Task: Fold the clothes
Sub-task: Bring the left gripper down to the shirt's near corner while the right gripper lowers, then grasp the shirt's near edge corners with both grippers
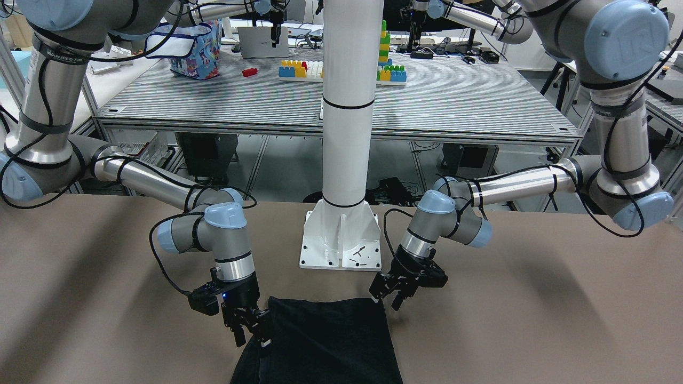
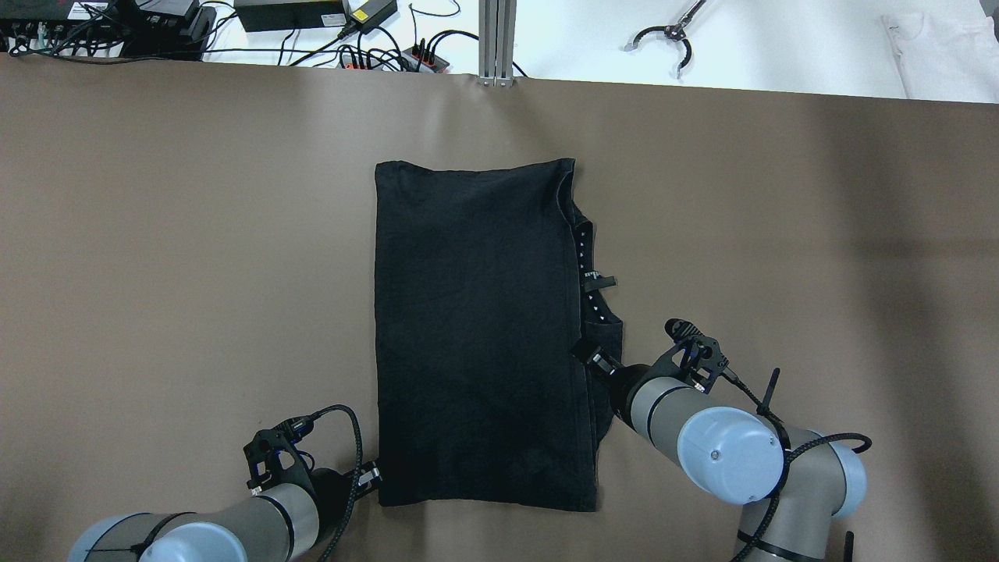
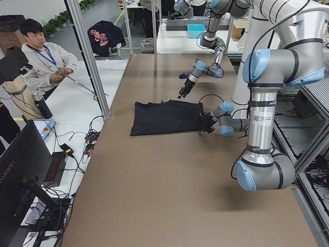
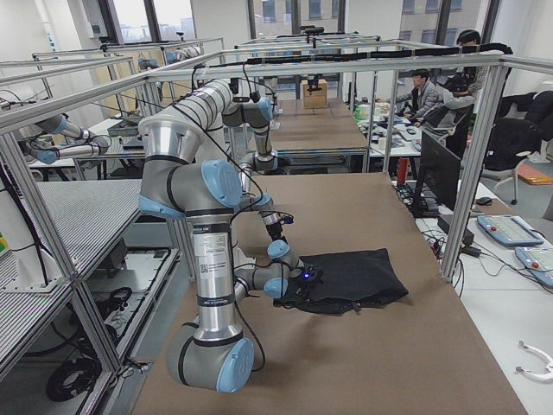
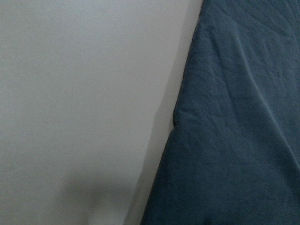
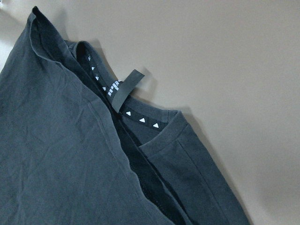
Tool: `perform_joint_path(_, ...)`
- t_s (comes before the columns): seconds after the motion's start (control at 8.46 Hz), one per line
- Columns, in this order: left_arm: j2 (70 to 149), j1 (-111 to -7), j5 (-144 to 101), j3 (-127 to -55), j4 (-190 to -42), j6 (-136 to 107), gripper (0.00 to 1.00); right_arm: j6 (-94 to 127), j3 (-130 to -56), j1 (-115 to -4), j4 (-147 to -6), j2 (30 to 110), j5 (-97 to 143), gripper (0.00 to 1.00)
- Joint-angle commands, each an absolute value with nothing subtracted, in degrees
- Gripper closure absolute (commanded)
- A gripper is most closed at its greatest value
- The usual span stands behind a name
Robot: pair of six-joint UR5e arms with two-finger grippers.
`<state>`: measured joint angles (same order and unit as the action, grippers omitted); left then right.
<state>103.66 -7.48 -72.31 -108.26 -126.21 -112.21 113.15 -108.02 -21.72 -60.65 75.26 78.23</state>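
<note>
The black garment lies flat on the brown table as a tall folded rectangle; it also shows in the front view. Its collar with a black label pokes out along its right edge. My left gripper sits low at the garment's near left corner, and in the front view its fingers stand apart, just off the cloth. My right gripper is at the right edge below the collar; in the front view its fingers are apart at the cloth's edge. The left wrist view shows the garment's edge on the table.
The white pillar's base plate stands between the arms at the table's robot side. A blue patterned bag and toy bricks are on the table behind. Cables lie beyond the far edge. A seated operator is there too.
</note>
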Motion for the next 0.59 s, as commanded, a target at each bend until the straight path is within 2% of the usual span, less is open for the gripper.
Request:
perform_joint_path(0.0, 103.71, -7.21, -72.6, -108.02, -126.12, -111.88, 0.28, 113.03, -108.02, -21.71, -60.64, 75.32, 78.22, 0.06)
perform_joint_path(0.47, 104.15, -5.98, -72.51, -107.93, -126.12, -111.8, 0.28, 113.03, -108.02, -21.71, -60.64, 75.23, 78.31, 0.06)
